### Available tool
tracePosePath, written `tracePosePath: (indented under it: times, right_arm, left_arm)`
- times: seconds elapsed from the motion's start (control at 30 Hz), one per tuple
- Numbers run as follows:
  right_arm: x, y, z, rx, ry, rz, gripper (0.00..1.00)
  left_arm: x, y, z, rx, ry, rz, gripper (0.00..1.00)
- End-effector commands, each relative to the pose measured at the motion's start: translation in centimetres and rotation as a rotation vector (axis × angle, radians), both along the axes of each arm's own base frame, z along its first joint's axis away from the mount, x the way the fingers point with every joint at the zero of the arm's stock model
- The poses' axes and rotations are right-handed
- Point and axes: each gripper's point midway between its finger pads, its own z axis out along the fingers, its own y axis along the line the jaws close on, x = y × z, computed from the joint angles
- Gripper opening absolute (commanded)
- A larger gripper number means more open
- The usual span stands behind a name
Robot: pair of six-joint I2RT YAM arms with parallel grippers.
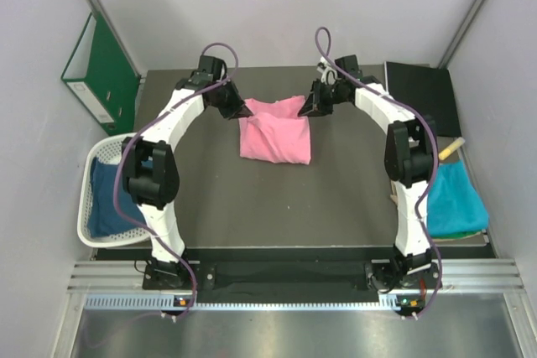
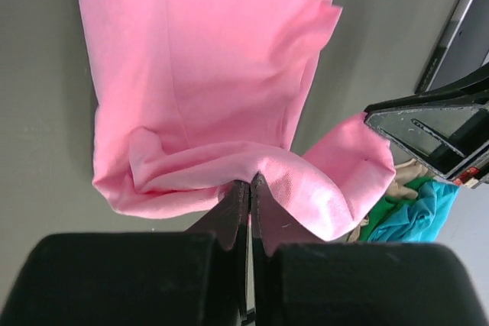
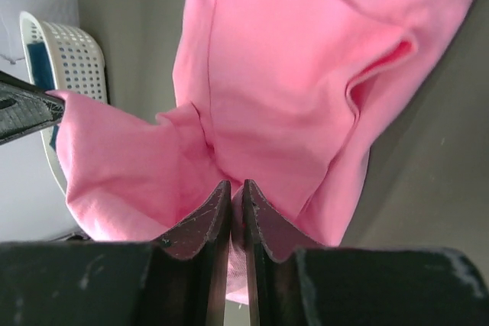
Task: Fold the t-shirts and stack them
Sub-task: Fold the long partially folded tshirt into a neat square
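The left gripper [image 1: 244, 111] and right gripper [image 1: 308, 111] each pinch a near corner of the pink t-shirt [image 1: 275, 138] near the table's [image 1: 277, 207] far edge.

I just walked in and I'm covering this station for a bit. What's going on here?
Both arms are working on the pink t-shirt, which lies in the middle of the table and looks partly folded. The left gripper and the right gripper are each pinched shut on its near edge, one near each corner. A dark blue shirt sits in the white basket on the left, and a teal shirt lies at the table's right edge. Neither is being touched, and the teal one is stacked on a green one.
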Motion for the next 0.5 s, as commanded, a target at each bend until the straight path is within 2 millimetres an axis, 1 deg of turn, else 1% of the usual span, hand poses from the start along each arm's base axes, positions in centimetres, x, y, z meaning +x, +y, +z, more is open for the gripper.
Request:
tracePosePath:
  times: [0.0,0.03,0.07,0.1,0.13,0.17,0.2,0.23,0.27,0.3,0.33,0.37,0.4,0.43,0.47]
  right_arm:
    - [5.2,1.0,4.5,0.125,-0.192,-0.053,0.13]
    - [6.2,1.2,5.6,0.138,-0.23,-0.064,0.13]
    - [6.8,1.2,5.8,0.142,-0.242,-0.074,0.13]
    - [7.6,1.2,5.2,0.144,-0.233,-0.093,0.13]
    - [8.6,1.4,6.2,0.158,-0.271,-0.104,0.13]
    - [9.3,1.4,5.6,0.16,-0.267,-0.116,0.14]
    - [10.1,1.3,5.8,0.162,-0.272,-0.146,0.15]
    - [11.1,1.4,6.9,0.176,-0.314,-0.157,0.16]
    - [11.9,1.3,6.1,0.172,-0.311,-0.177,0.18]
    - [12.7,1.1,6.0,0.17,-0.311,-0.212,0.22]
    - [13.6,1.1,6.9,0.182,-0.338,-0.226,0.26]
    - [14.3,1.0,5.5,0.185,-0.31,-0.25,0.28]
    - [15.0,0.8,5.4,0.181,-0.315,-0.275,0.31]
    - [15.6,0.5,5.4,0.186,-0.327,-0.292,0.31]
    - [16.1,0.1,4.2,0.179,-0.314,-0.31,0.32]
  left_arm:
    - [3.7,1.3,2.3,-0.014,-0.126,0.053,0.0]
    - [4.3,1.5,1.9,-0.02,-0.125,0.059,0.0]
    - [4.7,1.6,1.7,-0.027,-0.124,0.062,0.0]
    - [5.1,1.9,1.7,-0.036,-0.127,0.064,0.0]
    - [5.8,1.9,1.5,-0.046,-0.137,0.064,0.0]
    - [6.2,2.1,1.3,-0.048,-0.14,0.065,0.0]
    - [6.6,2.4,1.1,-0.053,-0.141,0.069,0.0]
    - [7.4,2.4,0.7,-0.059,-0.145,0.072,0.0]
    - [7.8,2.5,0.5,-0.065,-0.147,0.079,0.0]
    - [8.4,2.9,0.2,-0.07,-0.149,0.089,0.0]
    - [9.1,2.8,-0.5,-0.081,-0.143,0.087,0.0]
    - [9.7,2.9,-0.8,-0.09,-0.146,0.094,0.0]
    - [10.3,3.1,-1.2,-0.094,-0.142,0.099,0.0]
    - [11.3,3.1,-2.0,-0.103,-0.139,0.094,0.0]
    - [11.8,3.0,-2.2,-0.114,-0.142,0.089,0.0]
